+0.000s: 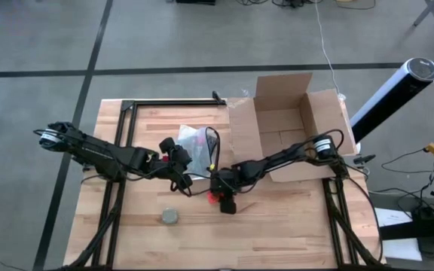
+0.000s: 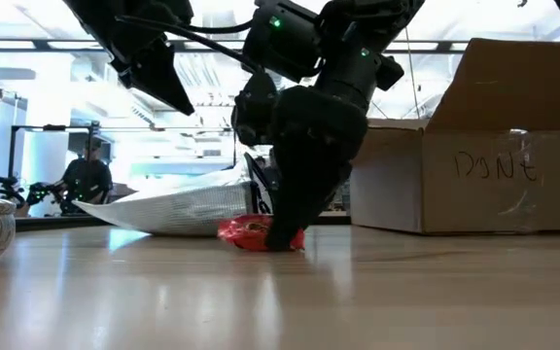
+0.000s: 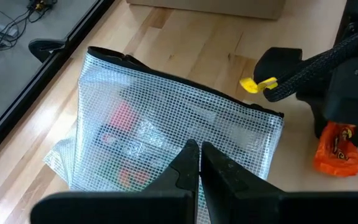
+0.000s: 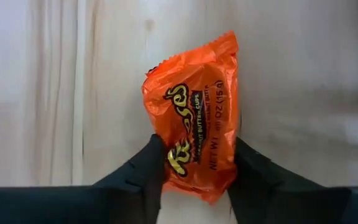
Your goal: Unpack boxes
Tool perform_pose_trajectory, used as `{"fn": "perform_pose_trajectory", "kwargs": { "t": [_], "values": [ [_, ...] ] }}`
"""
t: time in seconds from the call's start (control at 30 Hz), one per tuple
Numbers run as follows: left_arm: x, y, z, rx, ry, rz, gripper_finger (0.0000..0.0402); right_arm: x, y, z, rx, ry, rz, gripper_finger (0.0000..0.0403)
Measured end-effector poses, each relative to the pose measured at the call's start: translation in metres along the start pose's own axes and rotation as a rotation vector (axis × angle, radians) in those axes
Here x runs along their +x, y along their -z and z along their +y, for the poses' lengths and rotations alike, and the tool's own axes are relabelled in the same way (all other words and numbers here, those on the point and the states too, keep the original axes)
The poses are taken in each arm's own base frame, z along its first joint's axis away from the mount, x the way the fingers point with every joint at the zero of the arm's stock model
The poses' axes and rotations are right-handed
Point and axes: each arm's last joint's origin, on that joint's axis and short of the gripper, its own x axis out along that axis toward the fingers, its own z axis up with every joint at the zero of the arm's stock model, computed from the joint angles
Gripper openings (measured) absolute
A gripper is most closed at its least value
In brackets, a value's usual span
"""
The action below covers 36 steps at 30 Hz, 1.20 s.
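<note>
The brown corrugated cardboard box (image 1: 292,124) stands open on the far right part of the pale wooden table (image 1: 277,226), its flaps folded outward; in the low view its side wall carries handwritten lettering and a strip of clear tape. The right arm reaches from beside the box toward the middle of the table.

There the right hand (image 4: 194,168) points down at the table, and its two dark fingers (image 4: 145,165) press against both sides of a small orange candy wrapper with yellow lettering (image 4: 194,118) — the pack lies flat on the wood and the fingers touch its lower half on either side. In the low view the same wrapper (image 2: 246,233) shows as a red-orange lump on the tabletop beneath the dark hand, just in front of the pouch.

The left hand (image 3: 199,165) is closed tight, fingertips together with nothing between them, and hangs above a flat translucent mesh zip pouch with a dark zipper edge (image 3: 166,130). The pouch lies on the table between the two arms, near the box's left side, with red and pale things dimly visible inside it. A small yellow tab (image 3: 253,84) shows beside the right arm's dark cable sleeve.

A small round grey object (image 1: 170,217) sits alone nearer the front edge of the table, well apart from the box. A person (image 2: 86,175) is seated in the room behind.
</note>
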Motion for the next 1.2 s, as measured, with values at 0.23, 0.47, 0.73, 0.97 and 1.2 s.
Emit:
{"fn": "perform_pose_trajectory", "kwargs": {
  "t": [0.23,0.47,0.73,0.97,1.2],
  "values": [
    [0.0,0.0,0.0,-0.005,0.001,-0.002,0.0,-0.015,-0.001,0.001,0.0,0.001,0.006,0.0025],
    [0.0,0.0,0.0,-0.008,-0.011,-0.008,0.0,-0.026,0.001,-0.001,0.003,0.011,0.038,0.0005],
    [0.0,-0.001,0.0,-0.013,-0.011,-0.011,0.0,-0.055,-0.003,-0.018,0.046,0.098,0.021,0.0001],
    [0.0,-0.001,0.0,-0.022,-0.011,-0.014,0.0,-0.093,-0.006,-0.06,0.15,0.297,-0.023,0.0001],
    [0.0,-0.001,0.0,-0.031,-0.01,-0.015,0.0,-0.106,-0.015,-0.1,0.209,0.323,-0.122,0.0]
  ]
}}
